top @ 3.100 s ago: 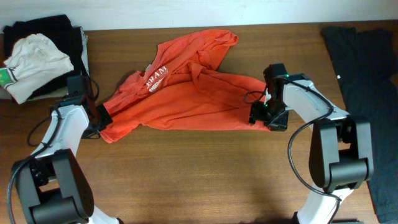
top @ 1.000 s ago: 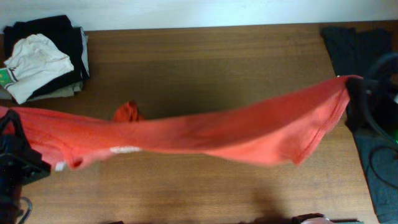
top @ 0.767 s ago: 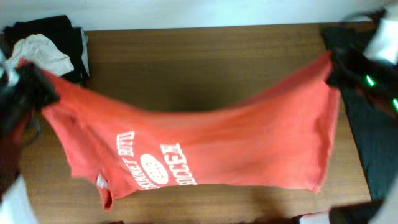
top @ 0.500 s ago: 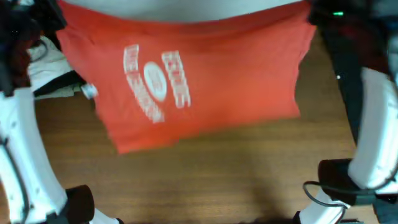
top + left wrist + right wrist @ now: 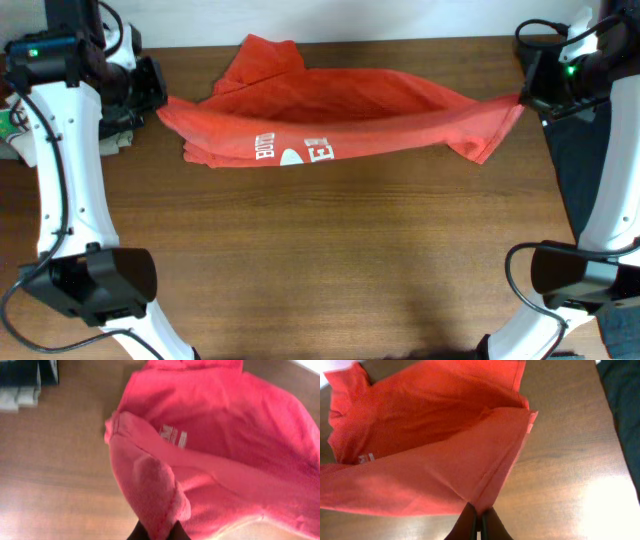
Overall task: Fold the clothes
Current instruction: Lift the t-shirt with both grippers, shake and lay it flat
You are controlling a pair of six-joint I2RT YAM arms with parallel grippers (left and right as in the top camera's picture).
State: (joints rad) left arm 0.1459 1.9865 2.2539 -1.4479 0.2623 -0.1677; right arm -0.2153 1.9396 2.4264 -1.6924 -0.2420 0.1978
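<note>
Orange-red shirt (image 5: 350, 105) is strung out across the far half of the wooden table (image 5: 320, 260), pulled into a long band between the two arms.

Starting from the left: there's a stack of folded clothes (image 5: 22, 380), black with something pale on top of it, sitting at the table's far left corner, partly behind the left arm in the overhead view. Just beside it the left gripper (image 5: 155, 92) has the shirt's left end. The wrist cam shows the dark fingers (image 5: 136, 535) squeezed together on a bunched fold of fabric, nothing but cloth between them. You can also spot part of the shirt's white lettering from that view.

The middle of the shirt sags down onto the wood, doubled over on itself, with white lettering (image 5: 290, 152) showing on the near layer, left of centre. A lump of it pokes up toward the far edge.

Over on the right, the right gripper (image 5: 527, 97) holds the other end. Its fingers (image 5: 466, 525) are pressed tight on a hemmed edge, the fabric fanning out away from them. A loose corner hangs just left of the pinch. Past that, a dark garment (image 5: 590, 170) lies along the table's right side.
</note>
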